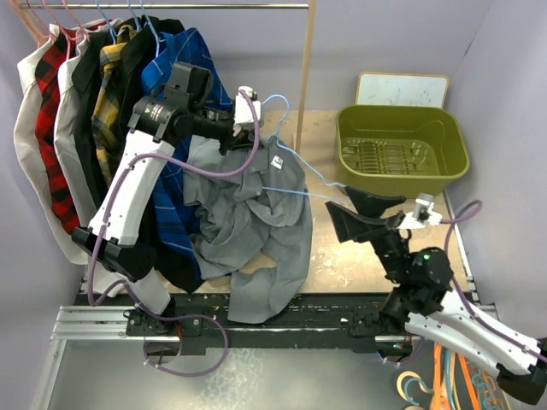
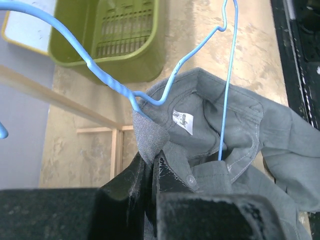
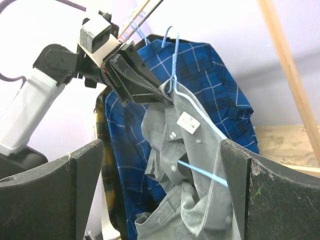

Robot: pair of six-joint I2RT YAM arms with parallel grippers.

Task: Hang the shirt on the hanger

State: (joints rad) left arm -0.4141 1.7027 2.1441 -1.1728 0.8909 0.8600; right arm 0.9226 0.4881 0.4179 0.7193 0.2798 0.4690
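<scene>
My left gripper is raised and shut on the collar of the grey shirt, which hangs from it down to the table. In the left wrist view the jaws pinch a fold of the collar. The light-blue hanger has its twisted neck running into that fold, and one wire passes down inside the neck opening. My right gripper is open wide beside the hanger's right corner. In the right wrist view the shirt and a wire lie between the fingers.
A clothes rail at the back left carries several garments, among them the blue checked shirt. A wooden post stands behind the hanger. An olive-green basket and a white board sit at the back right.
</scene>
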